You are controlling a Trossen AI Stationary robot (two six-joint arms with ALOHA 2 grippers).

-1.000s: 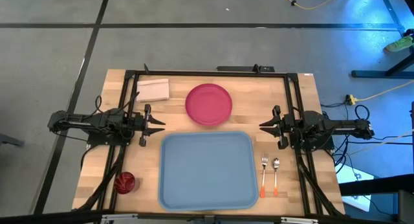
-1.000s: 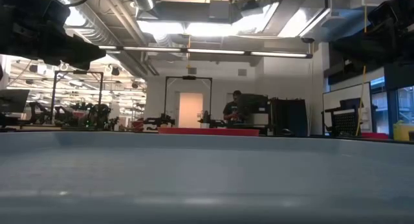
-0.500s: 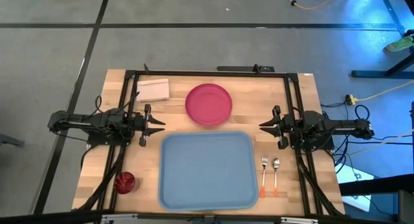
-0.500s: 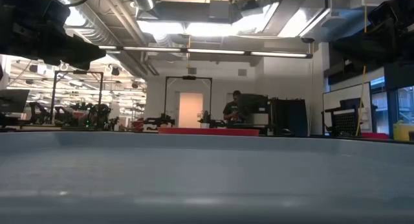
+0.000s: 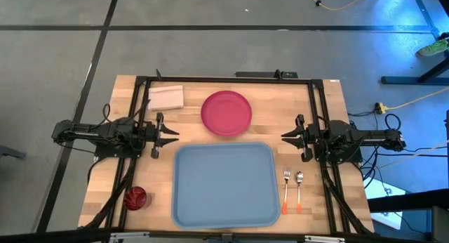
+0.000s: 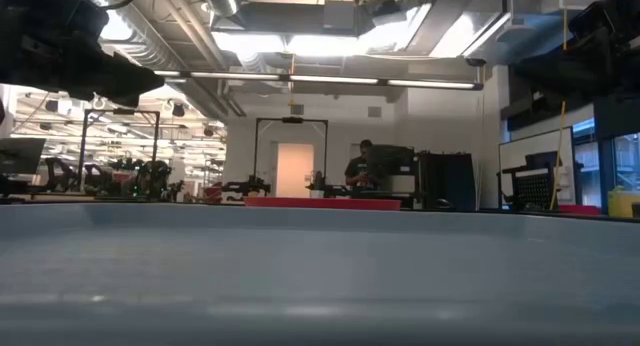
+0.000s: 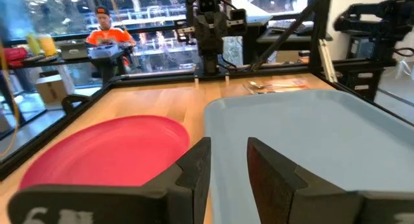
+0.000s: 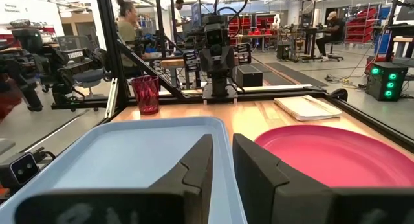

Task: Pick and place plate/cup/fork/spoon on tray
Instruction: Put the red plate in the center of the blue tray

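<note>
Table (image 5: 330,102): fork (image 5: 286,189), spoon (image 5: 299,189) parallel (heads toward far edge); both pincers narrowly parted, empty.

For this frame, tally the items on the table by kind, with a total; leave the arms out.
Plate: 1
Cup: 1
Fork: 1
Spoon: 1
Tray: 1
Folded beige cloth or paper: 1
Total: 6

Two dark arms (image 5: 98,134), black angular fingers (image 8: 194,162)
</note>
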